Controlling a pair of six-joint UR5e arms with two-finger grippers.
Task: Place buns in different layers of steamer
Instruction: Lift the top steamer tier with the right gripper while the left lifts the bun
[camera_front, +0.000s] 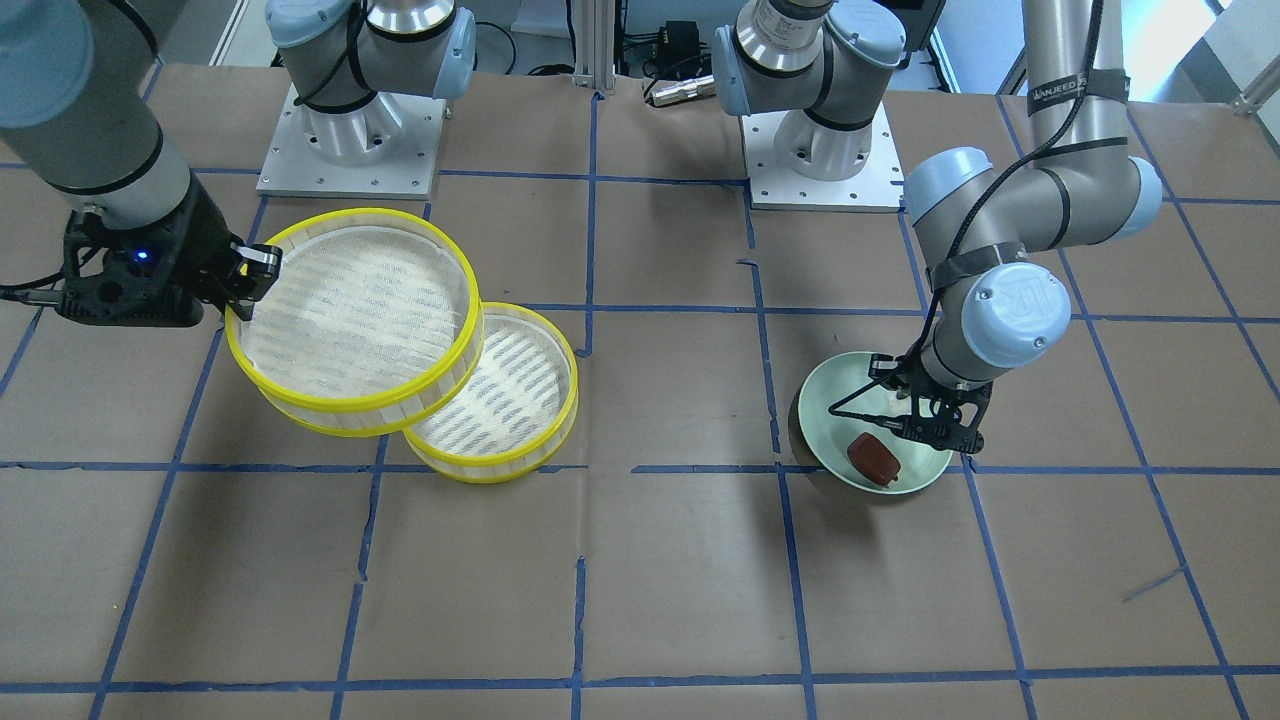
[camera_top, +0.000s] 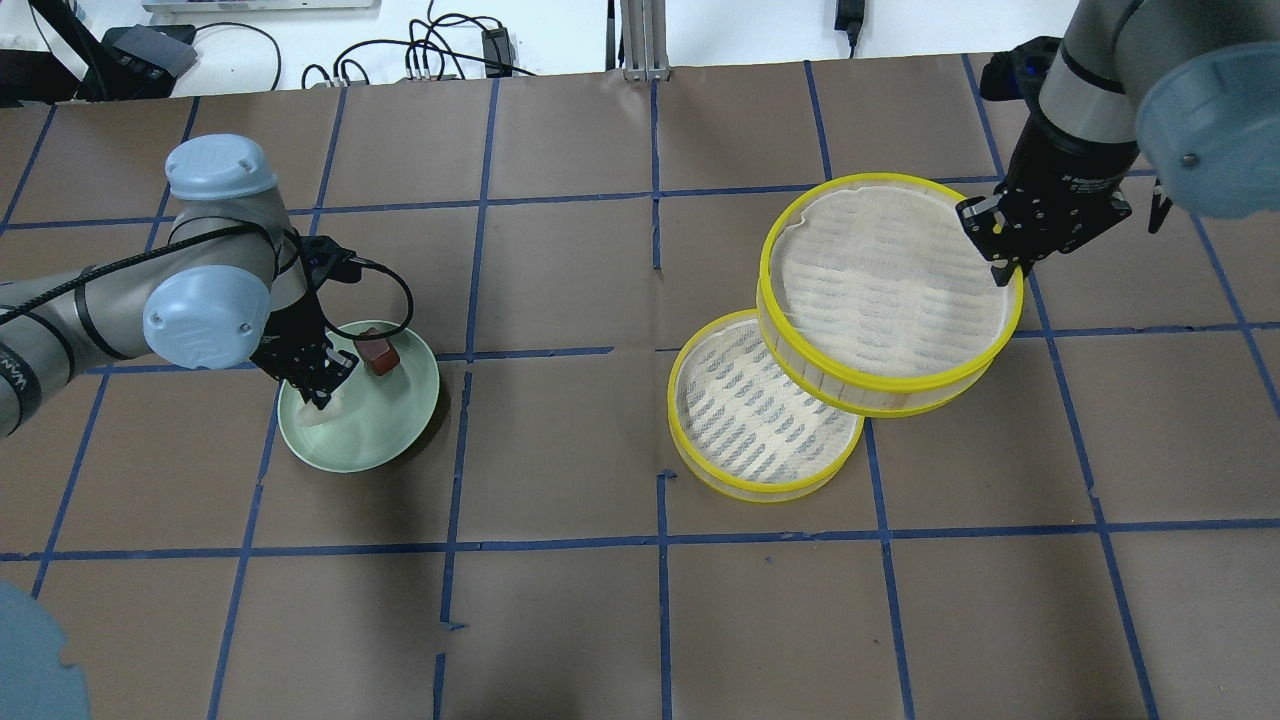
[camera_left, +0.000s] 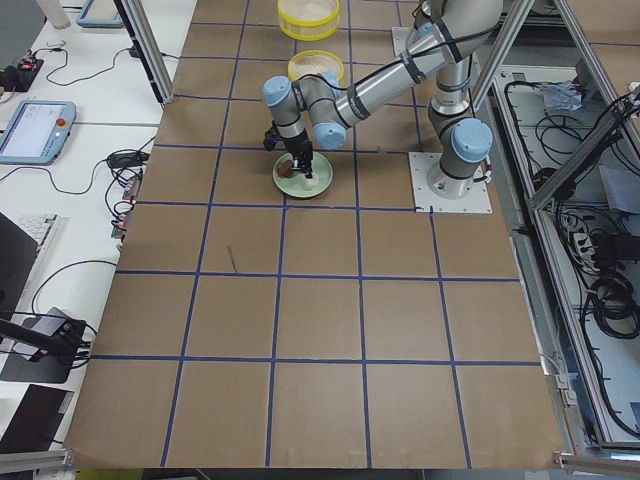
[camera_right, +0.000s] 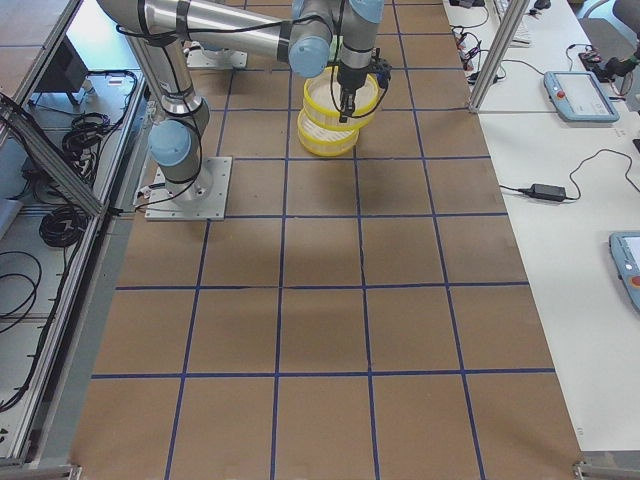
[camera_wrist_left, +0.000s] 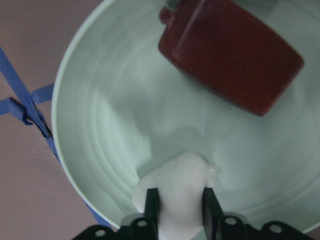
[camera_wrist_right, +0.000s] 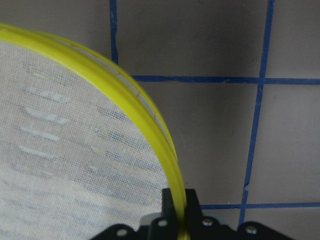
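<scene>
The white bun (camera_wrist_left: 176, 184) lies in the pale green plate (camera_top: 400, 425), and my left gripper (camera_wrist_left: 180, 207) is shut on it, one finger on each side. The dark reddish-brown bun (camera_top: 380, 356) lies loose in the same plate, just beyond the gripper (camera_top: 318, 393). My right gripper (camera_top: 1003, 262) is shut on the yellow rim of the upper steamer layer (camera_top: 890, 280) and holds it raised, overlapping the edge of the lower layer (camera_top: 745, 425), which rests on the table. Both layers are empty. I cannot tell whether the two layers touch.
The table is covered in brown paper with a blue tape grid. The two arm bases (camera_front: 350, 140) (camera_front: 825, 150) stand at the robot's side of the table. The plate (camera_front: 835, 400) and the layers (camera_front: 500, 400) are about two grid squares apart.
</scene>
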